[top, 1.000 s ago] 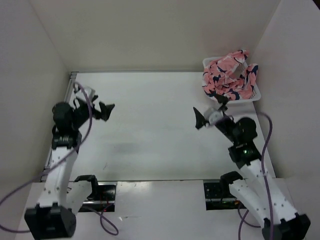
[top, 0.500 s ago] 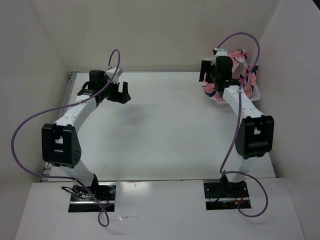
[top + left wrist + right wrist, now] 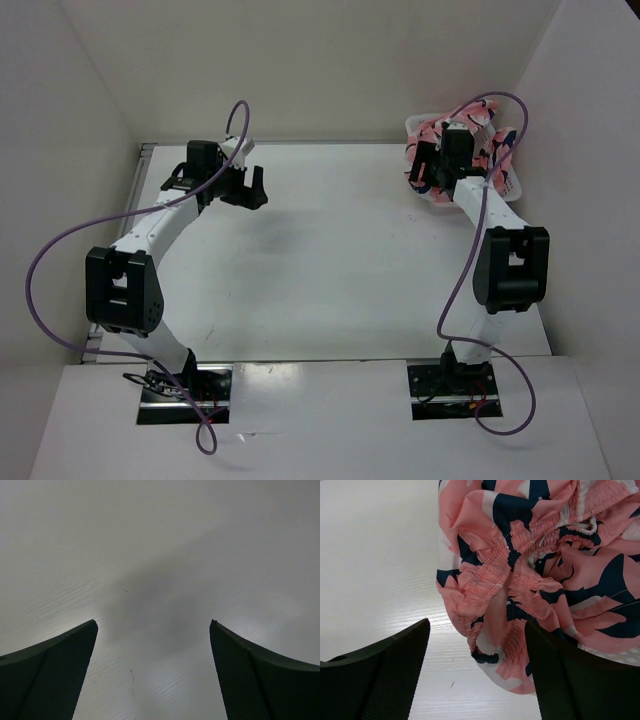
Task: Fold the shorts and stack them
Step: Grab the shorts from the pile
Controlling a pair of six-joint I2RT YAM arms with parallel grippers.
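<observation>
White surface is basically all open room on the near side of the basket, so there's plenty of space to spread and fold. Left pincer hangs well left of the basket, jaws apart with nothing between them, probably waiting to help. Right pincer hovers at the basket's left rim, also apart, lined up on a bunched elastic bit of the shorts, which are heaped in the basket and spill over that rim. The side wall sits just right of the basket, so I'd pull leftward.

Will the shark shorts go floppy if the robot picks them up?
Probably floppy: the shorts lie crumpled in soft folds. Likely light, since the fabric looks thin. The gathered waistband may stretch when pulled.
</observation>
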